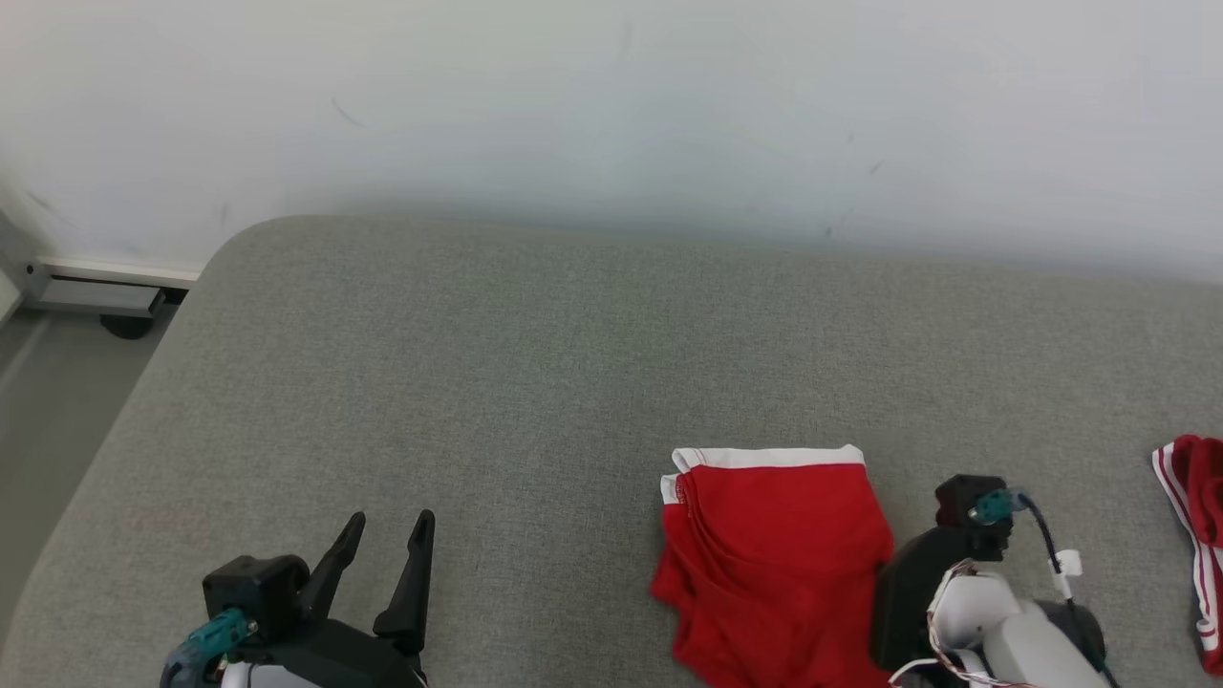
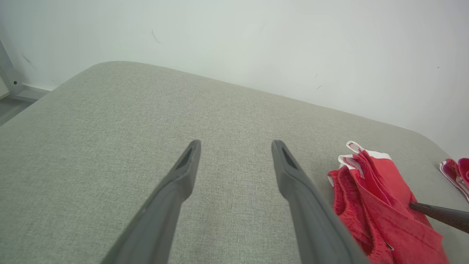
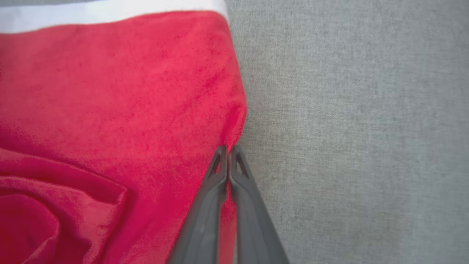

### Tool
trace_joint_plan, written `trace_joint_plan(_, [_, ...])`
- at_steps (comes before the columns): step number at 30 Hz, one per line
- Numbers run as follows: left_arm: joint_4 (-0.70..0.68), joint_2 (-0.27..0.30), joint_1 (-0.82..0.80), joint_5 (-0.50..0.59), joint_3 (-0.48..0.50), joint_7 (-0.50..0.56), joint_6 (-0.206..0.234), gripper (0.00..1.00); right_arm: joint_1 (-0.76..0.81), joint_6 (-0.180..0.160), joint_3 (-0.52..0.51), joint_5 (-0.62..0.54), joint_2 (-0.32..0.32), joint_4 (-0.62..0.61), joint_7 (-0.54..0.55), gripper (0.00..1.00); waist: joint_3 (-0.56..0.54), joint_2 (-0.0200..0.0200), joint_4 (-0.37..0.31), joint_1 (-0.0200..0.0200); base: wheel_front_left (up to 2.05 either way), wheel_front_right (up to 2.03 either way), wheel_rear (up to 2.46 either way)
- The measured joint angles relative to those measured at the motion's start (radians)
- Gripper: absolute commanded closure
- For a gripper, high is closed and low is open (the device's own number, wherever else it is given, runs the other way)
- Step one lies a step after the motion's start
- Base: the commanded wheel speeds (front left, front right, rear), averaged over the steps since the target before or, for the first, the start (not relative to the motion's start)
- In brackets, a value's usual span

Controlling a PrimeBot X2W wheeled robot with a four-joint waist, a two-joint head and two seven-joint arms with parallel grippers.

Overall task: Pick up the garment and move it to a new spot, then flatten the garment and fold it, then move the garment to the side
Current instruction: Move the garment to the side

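The garment (image 1: 774, 554) is a red pair of shorts with a white waistband, lying loosely folded on the grey padded surface at the lower right of the head view. My right gripper (image 3: 228, 154) is shut on the garment's (image 3: 110, 110) right edge, pinching a bit of red cloth between the fingertips. In the left wrist view the garment (image 2: 381, 205) sits to the right, with a dark finger of the right gripper (image 2: 439, 214) reaching onto it. My left gripper (image 1: 390, 535) hovers open at the lower left, well apart from the garment, with nothing between its fingers (image 2: 183, 176).
A second red piece of clothing with white stripes (image 1: 1194, 545) lies at the right edge. The grey padded surface (image 1: 478, 382) runs back to a white wall (image 1: 611, 115). Its rounded left edge drops to the floor, where a metal frame with a caster (image 1: 119, 311) stands.
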Motion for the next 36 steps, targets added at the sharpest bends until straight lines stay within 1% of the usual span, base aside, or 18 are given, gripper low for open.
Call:
trace_joint_plan(1, [0.0, 0.0, 0.0, 0.0, 0.0, 0.0, 0.0, 0.0, 0.0, 0.0, 0.0, 0.0, 0.0, 0.0, 0.0, 1.0, 0.0, 0.0, 0.0, 0.0, 0.0, 0.0, 0.0])
trace_joint_plan(7, [0.001, -0.002, 0.008, 0.0, 0.001, -0.006, 0.001, 0.0, 0.012, 0.0, -0.009, -0.035, -0.085, -0.143, 0.0, 1.0, -0.019, 0.0, -0.006, 0.0, 0.0, 0.0, 0.0])
trace_joint_plan(9, [0.001, -0.001, 0.019, 0.0, 0.004, -0.009, 0.001, 0.0, 0.025, 0.0, -0.021, -0.04, -0.098, -0.197, 0.001, 1.0, -0.024, 0.0, -0.012, 0.0, 0.0, 0.0, 0.0])
trace_joint_plan(14, [0.002, -0.006, 0.037, 0.0, -0.001, -0.01, 0.001, 0.0, 0.077, 0.0, -0.076, -0.069, -0.138, -0.282, 0.021, 1.0, -0.037, 0.0, -0.029, 0.0, 0.0, 0.0, 0.0])
trace_joint_plan(18, [0.001, -0.011, 0.04, 0.0, -0.005, -0.01, 0.001, 0.0, 0.116, 0.0, -0.132, -0.071, -0.144, -0.345, 0.038, 1.0, -0.042, 0.0, -0.036, -0.0001, 0.0, 0.0, 0.0])
trace_joint_plan(22, [0.0, -0.01, 0.04, 0.0, -0.005, -0.01, 0.001, 0.0, 0.138, 0.0, -0.182, -0.098, -0.143, -0.428, 0.045, 1.0, -0.044, 0.0, -0.041, -0.0001, 0.0, 0.0, 0.0])
trace_joint_plan(24, [-0.001, -0.008, 0.044, -0.001, -0.001, -0.01, 0.001, 0.0, 0.137, 0.0, -0.185, -0.104, -0.146, -0.465, 0.056, 1.0, -0.045, -0.0001, -0.043, -0.0001, 0.0, 0.0, 0.0])
trace_joint_plan(26, [0.0, -0.006, 0.045, -0.001, -0.001, -0.01, 0.001, 0.0, 0.139, 0.0, -0.198, -0.11, -0.146, -0.479, 0.073, 1.0, -0.046, 0.0, -0.047, -0.0001, 0.0, 0.0, 0.0])
trace_joint_plan(30, [-0.002, -0.01, 0.045, -0.001, -0.008, -0.01, 0.001, 0.0, 0.152, 0.0, -0.244, -0.123, -0.17, -0.487, 0.113, 1.0, -0.043, 0.0, -0.047, -0.0001, 0.0, 0.0, 0.0])
trace_joint_plan(36, [-0.012, -0.006, 0.045, -0.001, -0.006, -0.008, 0.0, 0.0, 0.152, 0.0, -0.272, -0.119, -0.196, -0.497, 0.163, 1.0, -0.034, 0.0, -0.047, -0.0001, 0.0, 0.0, 0.0])
